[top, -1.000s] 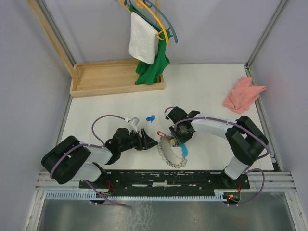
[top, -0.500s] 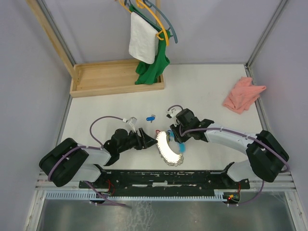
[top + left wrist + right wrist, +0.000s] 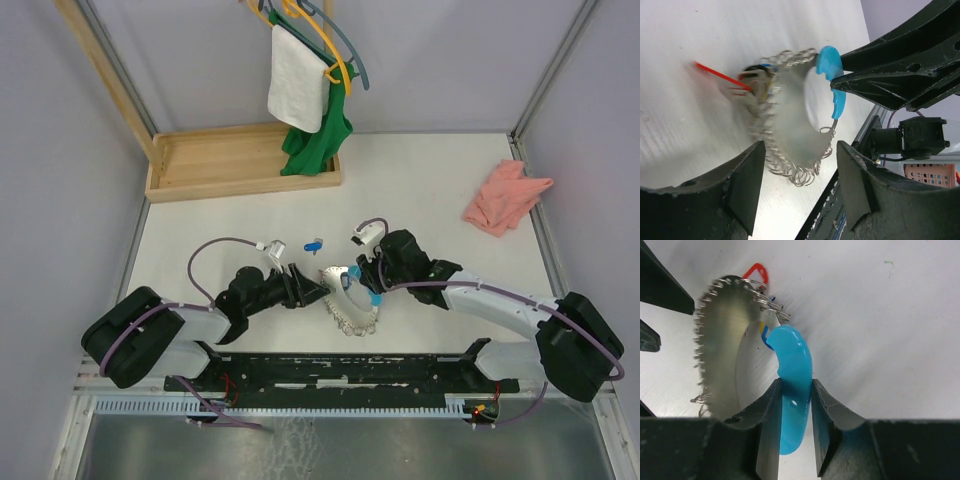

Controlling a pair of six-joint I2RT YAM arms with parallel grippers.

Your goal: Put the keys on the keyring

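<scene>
The keyring [image 3: 722, 340] is a broad, dull metal band bent into a hoop, its outer edge lined with many small wire loops. It stands on edge, tilted. Its curved blue plastic handle [image 3: 792, 375] closes the hoop and is pinched in the right gripper [image 3: 794, 390]. The red key [image 3: 758, 265] sits at the far end of the keyring, touching or just beside the loops; which, is unclear. The blue key [image 3: 314, 244] lies flat, apart from the keyring, beyond its far end.
</scene>
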